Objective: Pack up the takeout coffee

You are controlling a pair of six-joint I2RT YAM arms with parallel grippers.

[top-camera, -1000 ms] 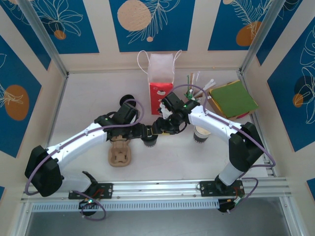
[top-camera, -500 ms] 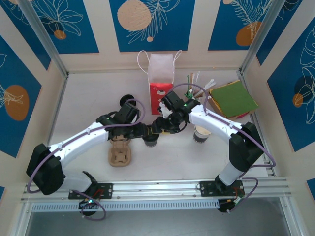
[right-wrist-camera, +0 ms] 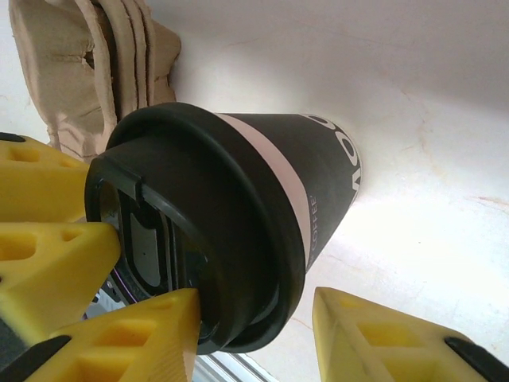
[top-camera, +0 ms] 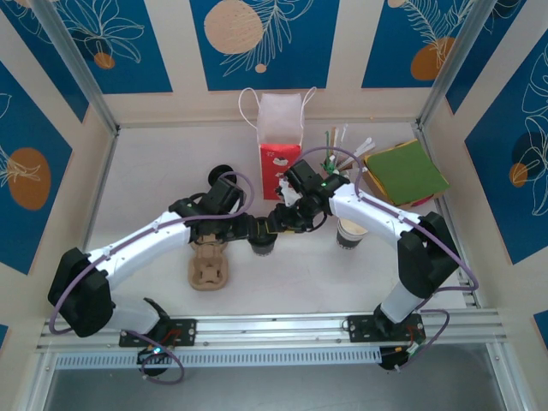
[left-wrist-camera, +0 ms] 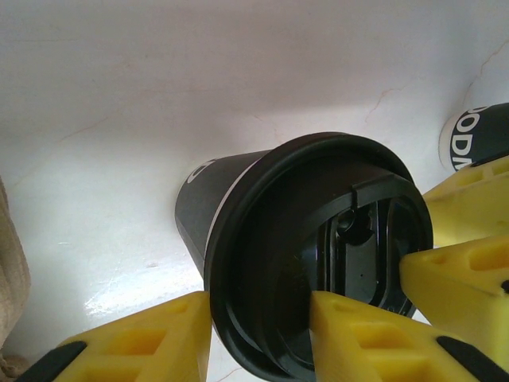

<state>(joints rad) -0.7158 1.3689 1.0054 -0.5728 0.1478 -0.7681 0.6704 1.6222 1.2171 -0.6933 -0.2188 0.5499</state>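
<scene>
Judging by its thin paper wall, the takeout coffee [top-camera: 261,244] looked light and crushable, safest taken at the stiff lid's rim. It stood between both pairs: the left fingers [left-wrist-camera: 135,342] stood part open at the lid, while the right fingers [right-wrist-camera: 382,342] sat astride it, grip unclear. A cardboard carrier [top-camera: 208,270] lay just beside the left fingers. A paper bag [top-camera: 280,145] stood beyond the right fingers, and a lidless cup [top-camera: 349,231] was near them.

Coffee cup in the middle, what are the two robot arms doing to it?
Both arms meet at the takeout coffee. The left hand is still part open at the edge of its black lid, and the right hand straddles the lid's other side, not clearly squeezing yet. The cardboard cup carrier lies beside it, and the red and white paper bag stands farther back.
</scene>
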